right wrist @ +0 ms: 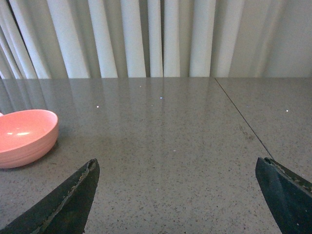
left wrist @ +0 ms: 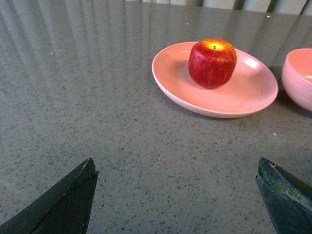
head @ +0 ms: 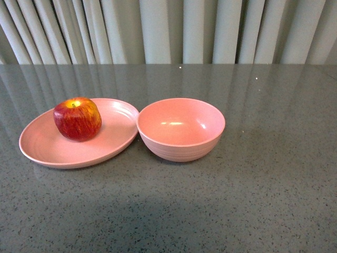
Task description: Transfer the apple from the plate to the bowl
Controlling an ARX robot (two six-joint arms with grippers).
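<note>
A grey, speckled, stone-look bench point(head: 263, 200) fills the foreground, glossy enough to mirror the pale vertical folds of the curtain point(head: 168, 31) hanging along its far edge. In the right wrist view a thin dark seam point(right wrist: 241, 124) runs slantwise across the bench top. The light is soft and even.

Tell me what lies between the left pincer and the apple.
In the left wrist view, only bare grey tabletop and then the near rim of the pink plate separate the open left pincer from the apple, which sits on that plate.
</note>
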